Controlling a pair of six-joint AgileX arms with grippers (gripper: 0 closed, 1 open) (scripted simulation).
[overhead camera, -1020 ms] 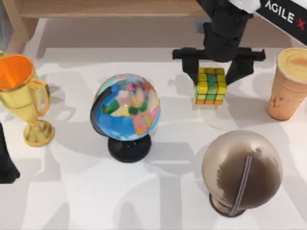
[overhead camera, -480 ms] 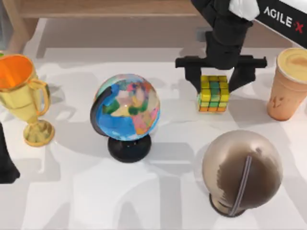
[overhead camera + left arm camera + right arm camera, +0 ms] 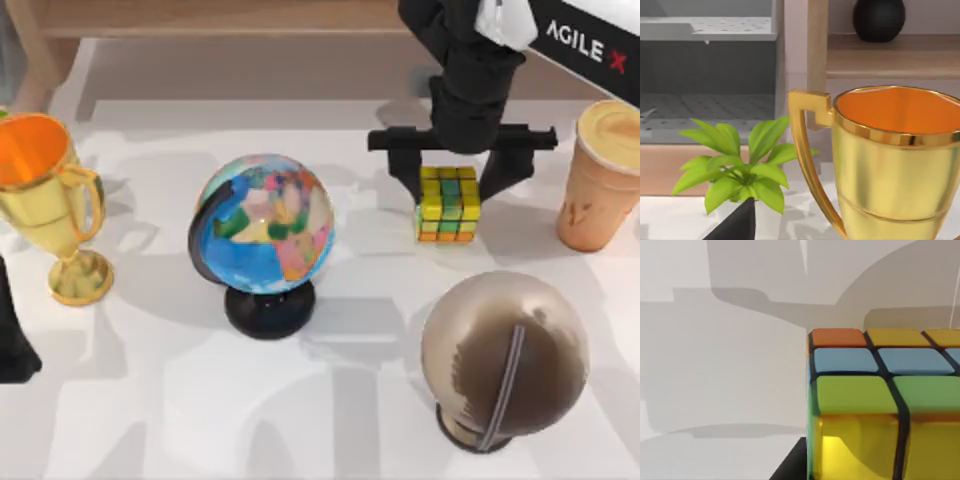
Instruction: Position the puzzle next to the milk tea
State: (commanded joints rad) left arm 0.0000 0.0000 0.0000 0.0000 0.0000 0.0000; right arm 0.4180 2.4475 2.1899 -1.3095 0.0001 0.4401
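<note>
Puzzle time: the small yellow, green and orange twisty cube sits between the black fingers of the right claw, which clamps it from either side. Off at three o'clock from it stands the tan milk tea cup, apart. At five o'clock sits a brown-and-cream globe; at nine o'clock, the multicoloured globe on a black stand. Left arm sits parked at the white table's left edge beside a gold trophy cup; whether its claw is wide or narrow, I cannot tell.
</note>
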